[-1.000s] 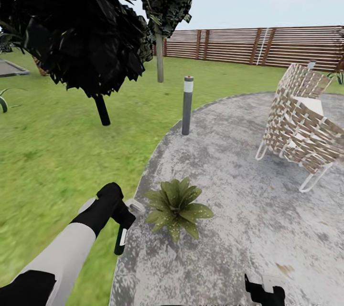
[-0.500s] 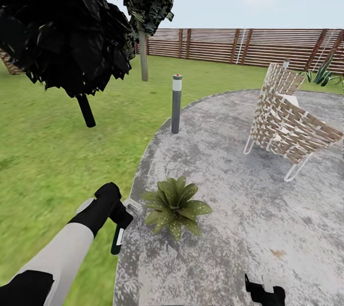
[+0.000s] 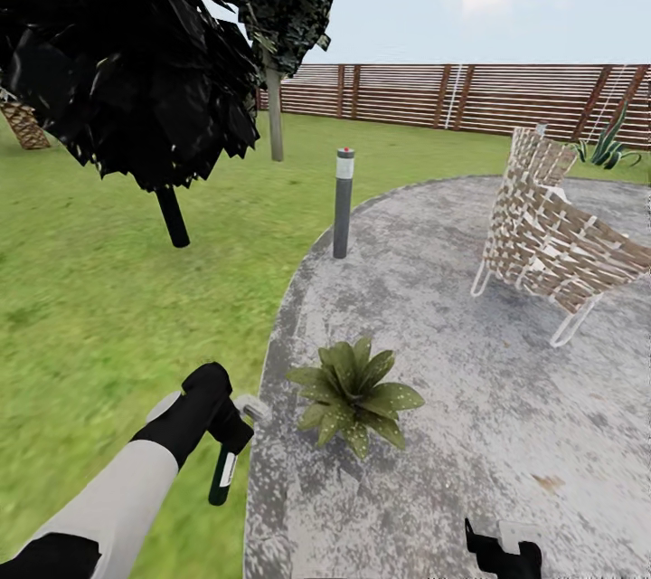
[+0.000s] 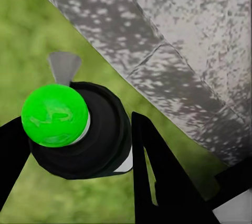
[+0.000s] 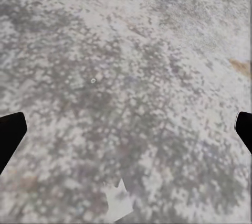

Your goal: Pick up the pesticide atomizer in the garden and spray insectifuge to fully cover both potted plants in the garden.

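- The left end effector point(image 3: 228, 434) is clamping the pesticide atomizer point(image 3: 221, 474) at the lower left of the head view, the bottle hanging over the lawn point(image 3: 108, 308) at the patio point(image 3: 470, 362) edge.
- A potted plant point(image 3: 355, 393) is sitting on the patio just right of the atomizer.
- The right end effector point(image 3: 503, 552), at the bottom edge, is hovering above the stone with its fingers point(image 5: 10, 135) spread apart.
- A bollard lamp point(image 3: 343, 202) is standing at the upper centre.

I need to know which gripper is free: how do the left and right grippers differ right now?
The left gripper is shut on the atomizer, which hangs down over the lawn's edge beside the potted plant. The right gripper is open and holds nothing, its fingers wide apart above bare patio. In the head view the left arm reaches out further, while the right sits low at the frame's bottom. Both have black fingers.
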Robot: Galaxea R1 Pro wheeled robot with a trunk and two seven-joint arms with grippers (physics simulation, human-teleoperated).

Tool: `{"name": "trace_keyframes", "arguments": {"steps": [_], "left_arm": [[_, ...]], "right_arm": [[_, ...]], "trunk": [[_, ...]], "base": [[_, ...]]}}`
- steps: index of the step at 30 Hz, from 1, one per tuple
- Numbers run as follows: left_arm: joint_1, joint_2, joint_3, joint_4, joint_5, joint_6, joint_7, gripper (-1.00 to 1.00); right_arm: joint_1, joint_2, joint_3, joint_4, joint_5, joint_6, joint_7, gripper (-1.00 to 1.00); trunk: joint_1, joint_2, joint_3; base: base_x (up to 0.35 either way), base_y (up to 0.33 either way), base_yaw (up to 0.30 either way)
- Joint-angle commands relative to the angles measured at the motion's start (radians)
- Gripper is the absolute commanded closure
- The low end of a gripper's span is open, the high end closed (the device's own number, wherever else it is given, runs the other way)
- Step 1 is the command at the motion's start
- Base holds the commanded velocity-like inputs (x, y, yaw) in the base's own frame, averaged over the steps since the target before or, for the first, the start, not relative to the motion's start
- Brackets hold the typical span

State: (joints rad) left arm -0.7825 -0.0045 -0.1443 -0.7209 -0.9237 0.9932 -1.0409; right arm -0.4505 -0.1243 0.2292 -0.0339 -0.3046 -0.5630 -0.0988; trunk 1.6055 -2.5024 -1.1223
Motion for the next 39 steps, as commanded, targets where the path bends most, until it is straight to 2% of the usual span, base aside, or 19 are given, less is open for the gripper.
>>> {"name": "trace_keyframes", "arguments": {"steps": [1, 15, 19, 21, 23, 28, 39], "left_arm": [[0.008, 0.0, -0.001, -0.002, -0.01, 0.003, -0.01, 1.0], [0.019, 0.02, 0.005, -0.017, -0.011, 0.004, -0.007, 1.0], [0.019, 0.025, 0.006, -0.017, -0.013, 0.004, -0.004, 1.0], [0.019, 0.034, 0.006, -0.017, -0.012, 0.004, 0.025, 1.0], [0.019, 0.039, 0.006, -0.014, -0.011, 0.006, 0.084, 1.0], [0.019, 0.038, 0.006, -0.005, -0.002, 0.006, 0.101, 1.0], [0.019, 0.028, 0.006, -0.003, 0.002, 0.005, 0.102, 1.0]], "right_arm": [[0.0, 0.0, 0.009, 0.0, -0.004, -0.001, -0.005, -1.0], [0.0, 0.002, 0.01, 0.0, -0.004, -0.001, -0.005, -1.0], [0.0, 0.002, 0.009, 0.0, -0.004, -0.002, -0.004, -1.0], [0.0, 0.001, 0.009, 0.0, -0.004, -0.002, -0.003, -1.0], [0.0, 0.0, 0.009, 0.0, -0.003, -0.002, -0.003, -1.0], [0.0, 0.001, 0.01, 0.0, -0.002, -0.002, -0.002, -1.0], [0.0, 0.002, 0.009, 0.0, -0.003, -0.002, -0.004, -1.0]], "trunk": [[0.0, 0.0, -0.001], [0.0, 0.0, -0.001], [0.0, 0.0, -0.001], [0.0, 0.0, -0.001], [0.0, 0.0, -0.001], [0.0, 0.0, -0.001], [0.0, 0.0, 0.002]], "base": [[0.005, 0.006, -0.199], [0.001, 0.001, -0.255], [0.0, 0.0, -0.091], [0.0, 0.0, -0.013], [0.0, 0.0, -0.003], [0.0, 0.042, 0.0], [0.021, 0.283, -0.072]]}}
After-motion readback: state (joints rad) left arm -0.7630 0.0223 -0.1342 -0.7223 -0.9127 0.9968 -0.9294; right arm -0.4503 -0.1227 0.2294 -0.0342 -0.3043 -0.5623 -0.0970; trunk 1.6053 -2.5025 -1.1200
